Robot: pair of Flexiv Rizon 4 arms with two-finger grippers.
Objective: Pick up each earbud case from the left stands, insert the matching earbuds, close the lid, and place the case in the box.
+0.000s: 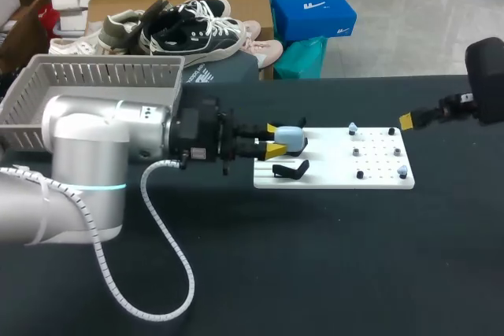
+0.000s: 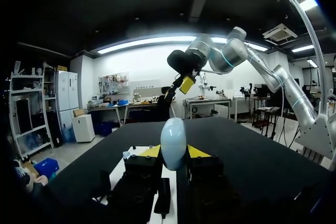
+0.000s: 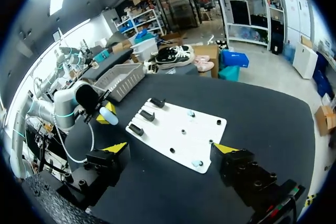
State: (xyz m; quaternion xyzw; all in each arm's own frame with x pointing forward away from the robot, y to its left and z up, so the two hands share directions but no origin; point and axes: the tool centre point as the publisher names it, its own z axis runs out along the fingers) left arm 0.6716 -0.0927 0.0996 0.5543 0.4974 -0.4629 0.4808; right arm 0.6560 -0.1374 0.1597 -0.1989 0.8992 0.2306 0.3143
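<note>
Pinched from both sides between the yellow tips of the left claw (image 1: 276, 139): a pale blue earbud case (image 1: 290, 140), upright, at the left end of the white board (image 1: 378, 179). Clear of any stand beneath; lower half showing between the fingers in the left wrist view. Just beside it, one bare black stand (image 1: 290, 169). Farther right on the board, two pale earbuds (image 1: 352, 127), too small to make out. Spread wide above the desk (image 1: 315, 257): the right claw (image 3: 171, 147), cut off in the head view, one tip showing.
</note>
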